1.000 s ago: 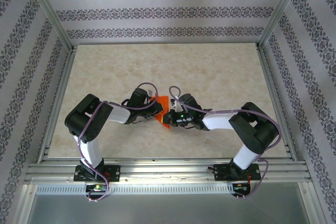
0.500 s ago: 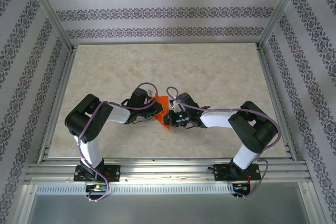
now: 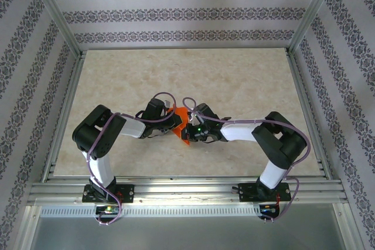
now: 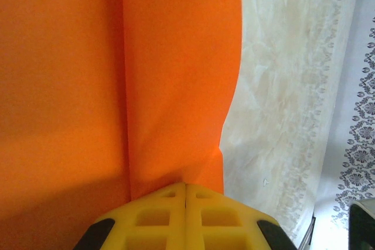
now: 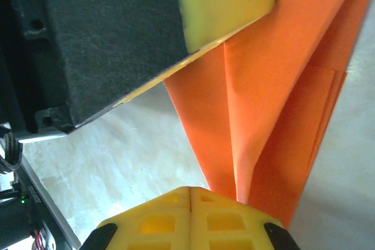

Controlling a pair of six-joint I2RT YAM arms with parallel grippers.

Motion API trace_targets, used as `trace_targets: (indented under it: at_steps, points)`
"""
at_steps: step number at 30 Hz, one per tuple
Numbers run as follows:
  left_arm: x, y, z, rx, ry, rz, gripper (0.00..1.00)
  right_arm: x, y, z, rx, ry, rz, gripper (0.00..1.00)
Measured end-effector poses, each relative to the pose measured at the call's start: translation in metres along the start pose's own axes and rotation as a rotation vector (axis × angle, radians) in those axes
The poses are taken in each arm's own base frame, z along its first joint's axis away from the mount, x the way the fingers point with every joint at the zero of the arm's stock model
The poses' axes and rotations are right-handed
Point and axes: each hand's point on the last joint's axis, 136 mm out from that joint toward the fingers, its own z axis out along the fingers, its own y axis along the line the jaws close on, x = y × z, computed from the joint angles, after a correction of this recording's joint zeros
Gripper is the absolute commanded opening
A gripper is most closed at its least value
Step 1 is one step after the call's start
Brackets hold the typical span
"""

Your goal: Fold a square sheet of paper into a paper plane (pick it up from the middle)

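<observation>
Count's easy: one orange paper plane (image 3: 184,139) (only half-folded), two grippers, left gripper (image 3: 176,122) plus right gripper (image 3: 189,128), two arms, one table (image 3: 234,86).

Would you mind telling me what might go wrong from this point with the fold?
Both the left tool and right tool are shut on the orange paper, close together; pulling apart might tear it. In the right wrist view the layers splay unevenly, so a crease may set crooked.

Black-white arms (image 3: 104,139), seemingly purple cables (image 3: 162,95)
</observation>
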Motion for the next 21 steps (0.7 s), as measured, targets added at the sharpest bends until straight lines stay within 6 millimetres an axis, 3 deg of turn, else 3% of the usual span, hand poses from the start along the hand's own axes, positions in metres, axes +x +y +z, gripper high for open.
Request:
trace_targets:
  at_steps: [21]
  points:
    - [0.0, 0.0, 0.0, 0.002, -0.001, -0.007, 0.06, 0.006, -0.014, 0.0, 0.002, -0.007, 0.032, 0.0]
